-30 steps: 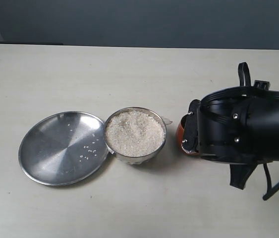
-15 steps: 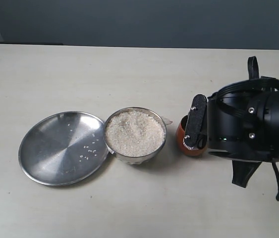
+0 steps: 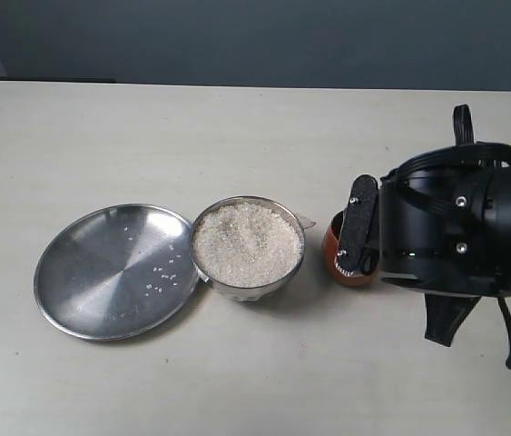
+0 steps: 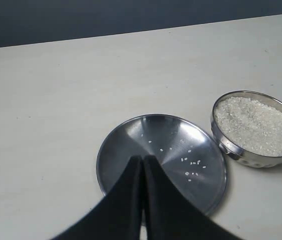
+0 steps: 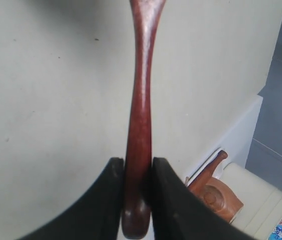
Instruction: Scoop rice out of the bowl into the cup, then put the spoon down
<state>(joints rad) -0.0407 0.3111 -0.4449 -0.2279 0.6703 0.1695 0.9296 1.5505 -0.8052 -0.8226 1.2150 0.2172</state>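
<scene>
Spoon (image 5: 139,115) is clamped in the right tool (image 5: 138,167), both jaws pinching the thin handle near its rounded end, with the rest of the handle running out of the wrist view. So no, I can't see the head, or whether there's any rice on it.

Handling-wise I'd guess it's light, stiff wood with a smooth finish. That means easy to lift, but a round handle like that could twist in a pinch grip. Grabbing low on the handle gives reach, though less control over tilt.

The right arm comes in from the right side of the exterior view. Its bulky wrist hangs over the worktop (image 3: 237,136), and one finger sits right over the cup (image 3: 335,254), hiding most of it. My read is it's at the tipping-into-the-cup stage.

The bowl (image 3: 246,292) is just beside the cup and heaped with rice (image 3: 246,241). A few stray grains (image 3: 169,272) lie on the flat metal plate (image 3: 83,272) touching the bowl's other side.

The left tool (image 4: 142,160) is held back from that plate, pointing toward it, fingers pressed together, holding nothing.
</scene>
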